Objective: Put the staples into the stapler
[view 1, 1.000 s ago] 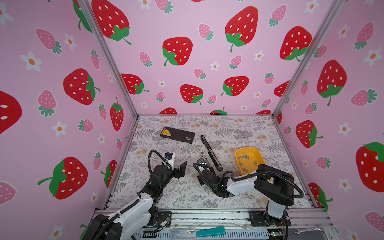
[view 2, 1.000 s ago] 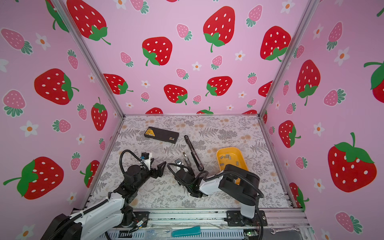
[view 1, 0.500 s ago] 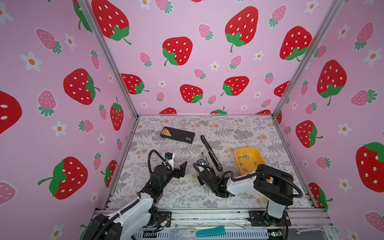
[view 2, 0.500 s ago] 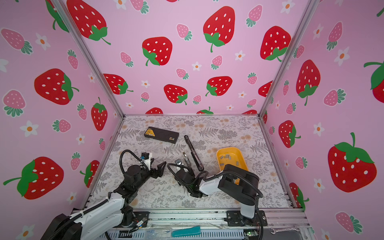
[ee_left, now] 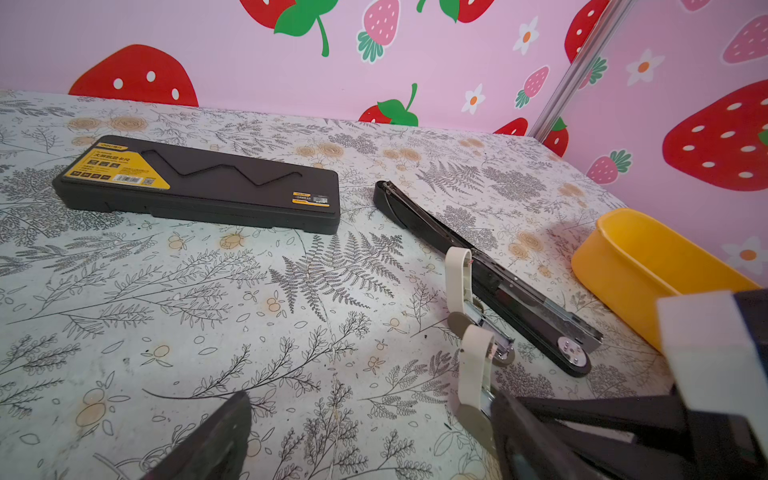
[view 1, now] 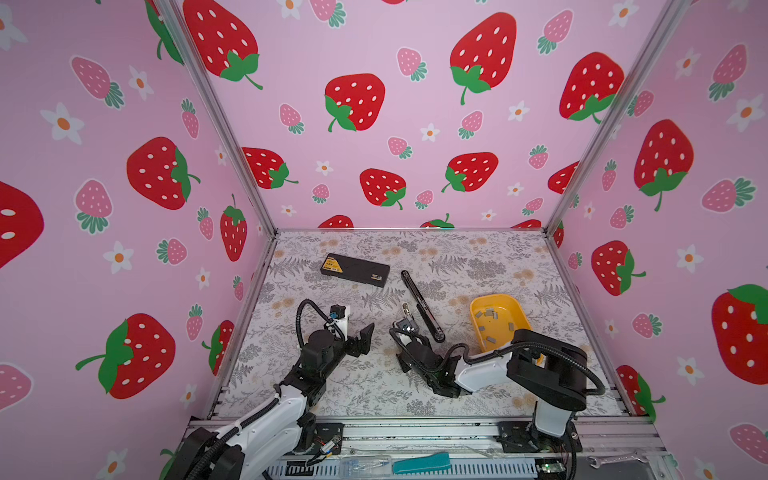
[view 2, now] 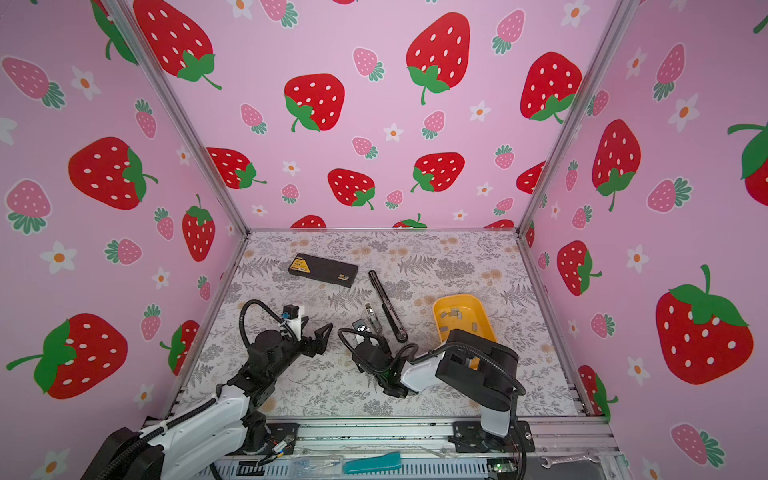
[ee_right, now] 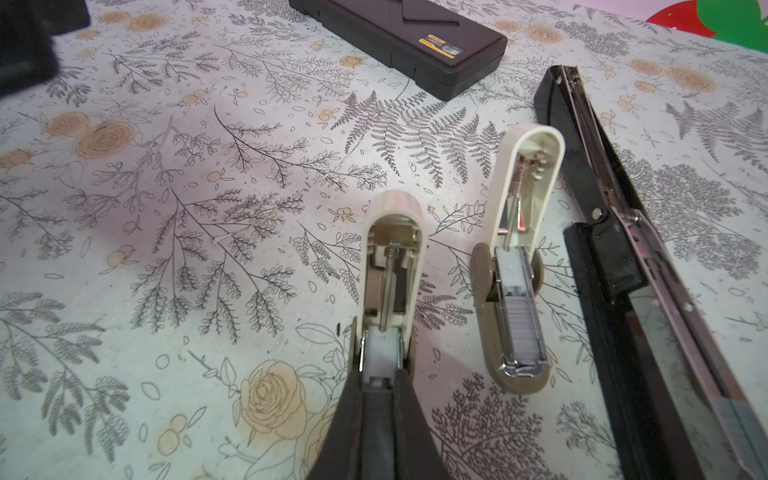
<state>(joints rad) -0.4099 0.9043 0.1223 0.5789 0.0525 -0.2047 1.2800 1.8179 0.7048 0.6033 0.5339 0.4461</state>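
Note:
Two small cream staplers lie open on the floral mat. My right gripper [ee_right: 380, 386] [view 1: 406, 337] is shut on a staple strip at the channel of the nearer cream stapler [ee_right: 395, 249] [view 1: 402, 325] [view 2: 358, 326], whose lid is folded back. Beside it, the other cream stapler [ee_right: 521, 232] [view 1: 406, 309] holds a row of staples [ee_right: 519, 307] in its channel. Several loose staple strips [view 1: 488, 313] [view 2: 453, 313] lie in the yellow tray [view 1: 498, 298] [view 2: 457, 298]. My left gripper [ee_left: 370, 403] [view 1: 359, 338] hangs open over bare mat, left of the staplers.
A long black stapler [view 1: 419, 305] [ee_right: 623, 249] lies open diagonally just right of the cream ones. A black case with a yellow label [view 1: 355, 270] [ee_left: 199, 183] sits further back. The yellow tray [ee_left: 640, 257] stands at the right, near my right arm's elbow.

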